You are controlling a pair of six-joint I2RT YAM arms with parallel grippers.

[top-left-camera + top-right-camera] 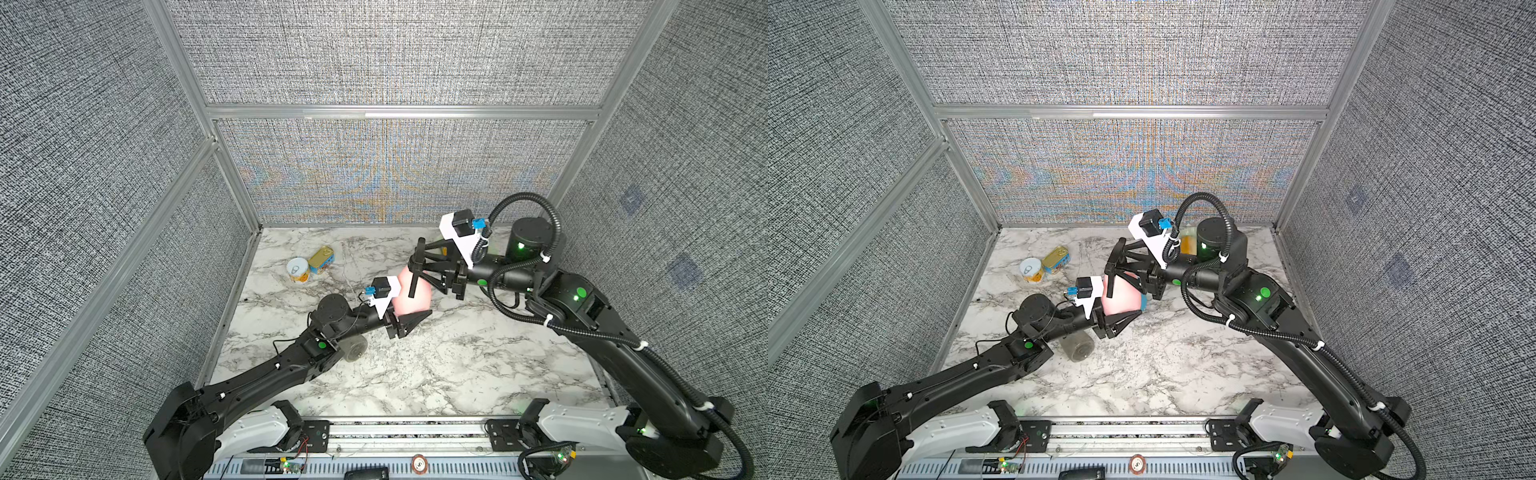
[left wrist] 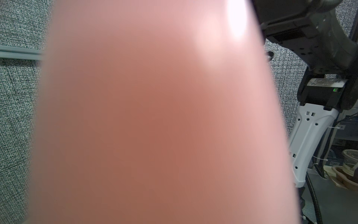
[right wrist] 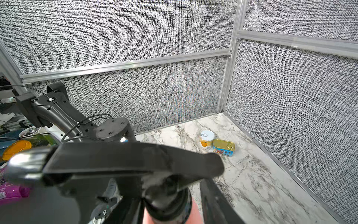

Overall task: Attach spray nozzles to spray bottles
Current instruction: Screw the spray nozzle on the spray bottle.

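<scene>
The pink spray bottle (image 1: pixel 419 299) (image 1: pixel 1123 297) is held above the table, and my left gripper (image 1: pixel 409 308) (image 1: pixel 1115 306) is shut on its body. It fills the left wrist view as a blurred pink mass (image 2: pixel 155 126) that hides the jaws. A black spray nozzle (image 1: pixel 412 284) (image 3: pixel 124 163) sits on the bottle's neck, its collar around the pink top. My right gripper (image 1: pixel 415 264) (image 3: pixel 170 201) is closing on this nozzle from above. A smoky grey bottle (image 1: pixel 353 349) (image 1: pixel 1077 347) lies on its side under my left arm. A blue sliver (image 1: pixel 1143 301) shows behind the pink bottle.
Two short tins, a round one (image 1: pixel 298 269) (image 3: pixel 206 138) and a flat gold-lidded one (image 1: pixel 322 259) (image 3: pixel 223 147), stand at the back left of the marble table (image 1: pixel 415 374). Grey fabric walls close in three sides. A yellowish container (image 1: pixel 1187 243) shows behind my right arm.
</scene>
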